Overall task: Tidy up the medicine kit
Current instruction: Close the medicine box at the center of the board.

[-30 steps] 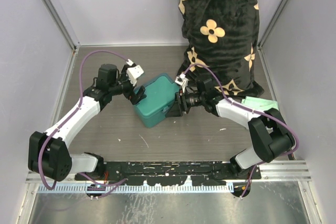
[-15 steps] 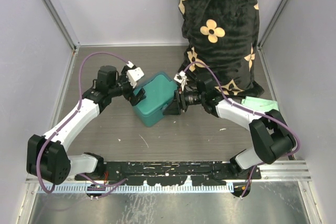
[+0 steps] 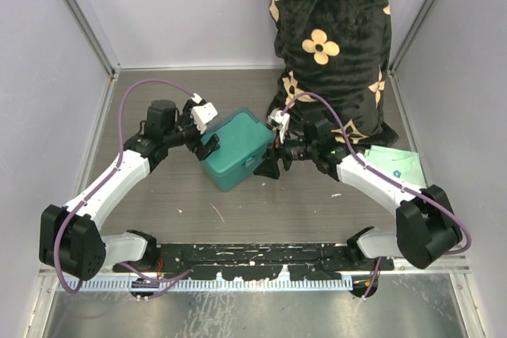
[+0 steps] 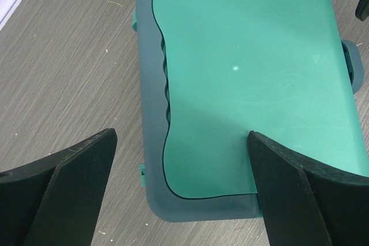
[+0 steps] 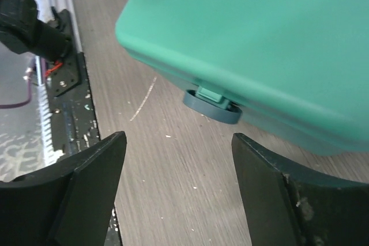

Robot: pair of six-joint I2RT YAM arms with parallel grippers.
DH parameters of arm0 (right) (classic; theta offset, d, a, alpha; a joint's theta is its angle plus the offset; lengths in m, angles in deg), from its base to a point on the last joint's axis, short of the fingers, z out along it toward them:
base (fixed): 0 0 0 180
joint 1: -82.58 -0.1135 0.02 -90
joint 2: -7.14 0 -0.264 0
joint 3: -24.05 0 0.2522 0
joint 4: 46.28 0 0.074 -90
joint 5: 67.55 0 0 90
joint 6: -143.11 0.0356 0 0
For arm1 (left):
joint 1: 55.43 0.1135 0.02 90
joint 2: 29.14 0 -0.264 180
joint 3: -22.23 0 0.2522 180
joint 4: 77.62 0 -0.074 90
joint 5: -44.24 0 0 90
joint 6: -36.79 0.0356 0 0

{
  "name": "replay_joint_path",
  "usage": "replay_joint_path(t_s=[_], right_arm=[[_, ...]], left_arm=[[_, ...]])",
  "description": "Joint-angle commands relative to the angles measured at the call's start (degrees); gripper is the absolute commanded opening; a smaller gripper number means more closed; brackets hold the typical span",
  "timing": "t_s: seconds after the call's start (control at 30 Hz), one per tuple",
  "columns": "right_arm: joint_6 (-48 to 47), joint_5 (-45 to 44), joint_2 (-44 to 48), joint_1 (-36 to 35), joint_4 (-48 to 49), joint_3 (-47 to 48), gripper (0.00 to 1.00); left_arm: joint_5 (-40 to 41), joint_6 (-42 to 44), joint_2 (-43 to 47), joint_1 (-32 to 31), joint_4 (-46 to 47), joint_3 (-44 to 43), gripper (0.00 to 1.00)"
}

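Note:
The medicine kit (image 3: pixel 234 150), a teal-green box with its lid shut, sits on the wooden table in the middle. My left gripper (image 3: pixel 207 145) is open at the kit's left edge, its jaws spread over the near corner of the lid (image 4: pixel 242 79). My right gripper (image 3: pixel 271 165) is open just off the kit's right side, low over the table. The right wrist view shows the kit's side (image 5: pixel 259 44) and its round front latch (image 5: pixel 212 105) ahead of the jaws, with bare table between the fingers.
A black cushion with gold flower prints (image 3: pixel 329 37) stands at the back right. A pale green cloth (image 3: pixel 396 165) lies behind the right arm. Purple-grey walls close in both sides, and a black rail (image 3: pixel 253 255) runs along the near edge.
My right gripper has drawn back from the kit's right side toward the near right, and its arm has swung outward. The kit has shifted slightly. My left gripper has barely moved.

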Motion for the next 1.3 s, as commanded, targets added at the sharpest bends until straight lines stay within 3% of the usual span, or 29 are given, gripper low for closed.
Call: replay_joint_path(t_s=[0.0,0.37,0.83,1.27], right_arm=[[0.0,-7.5,1.7,-0.1,1.3,-2.0,0.82],[18.9,-1.6,-6.6,-0.2,16.1,-2.9,0.85],[30.8,-1.0,-10.4,-0.2,25.9,-3.7,0.82],[34.6,3.2,-8.9,-0.2,30.6,-5.9,0.81]], left_arm=[[1.0,1.3,0.5,-0.2,-1.7,0.1,0.99],[1.5,1.3,0.3,-0.2,-2.2,-0.3,0.98],[1.3,1.0,-0.2,-0.2,-2.7,-0.6,0.98],[1.3,1.1,-0.2,-0.2,-2.7,-0.7,0.98]])
